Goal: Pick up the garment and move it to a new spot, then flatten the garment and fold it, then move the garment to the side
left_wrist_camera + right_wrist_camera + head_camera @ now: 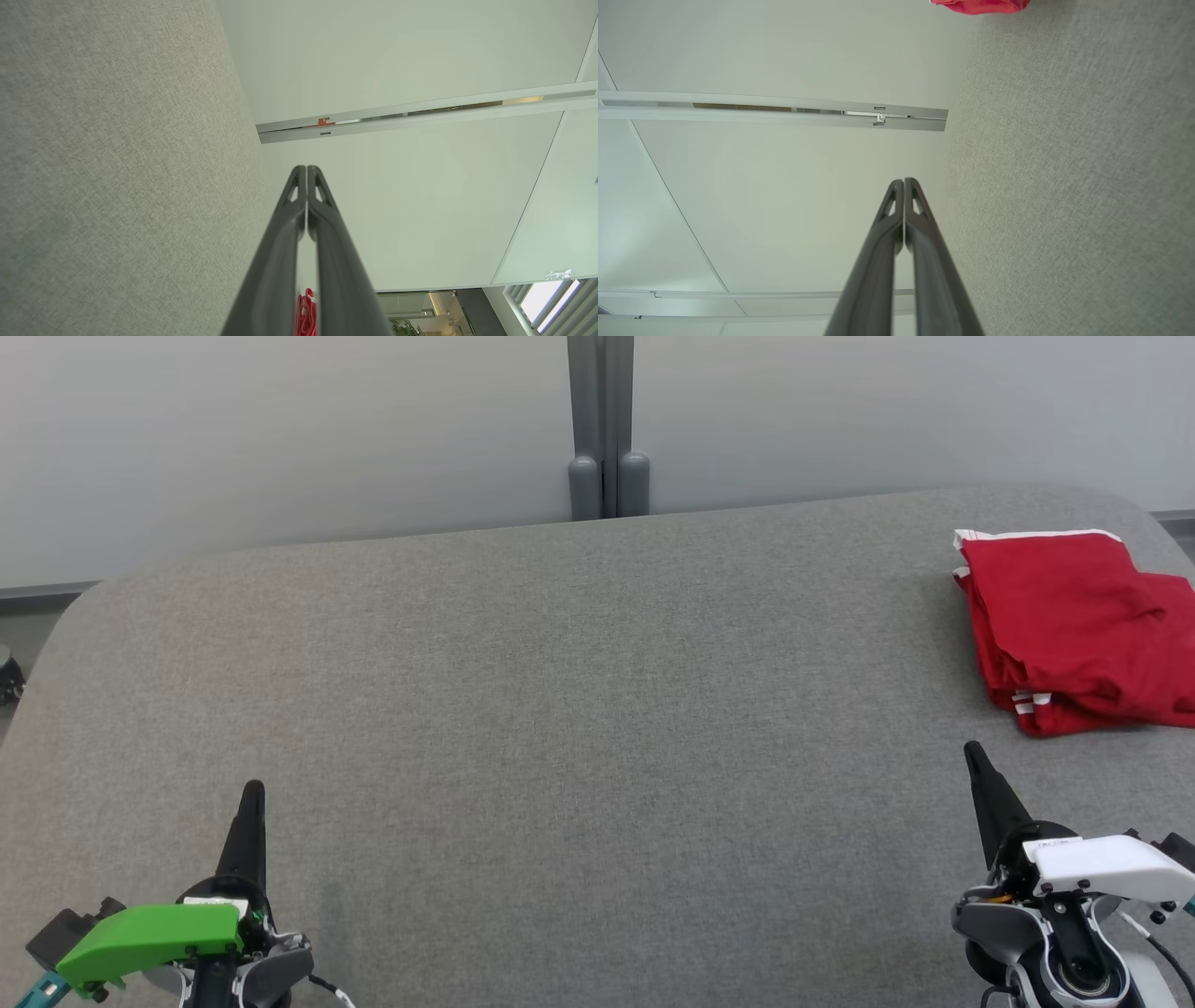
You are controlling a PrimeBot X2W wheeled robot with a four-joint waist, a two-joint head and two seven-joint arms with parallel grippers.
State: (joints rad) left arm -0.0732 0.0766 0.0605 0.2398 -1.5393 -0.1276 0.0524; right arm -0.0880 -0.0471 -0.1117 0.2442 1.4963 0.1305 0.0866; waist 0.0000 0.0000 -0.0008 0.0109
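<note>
The garment (pixel 1074 625) is red with thin white trim at some edges, folded into a thick, slightly rumpled stack at the far right of the grey worktop (pixel 560 709), beyond the right hand (pixel 973 751) and clear of it. Its right side is cut off by the head view's edge, the right wrist view catches just a red sliver at its top edge, and what kind of garment it is cannot be told. The left hand (pixel 252 793) and the right each have their fingers pressed together, pinching nothing.
</note>
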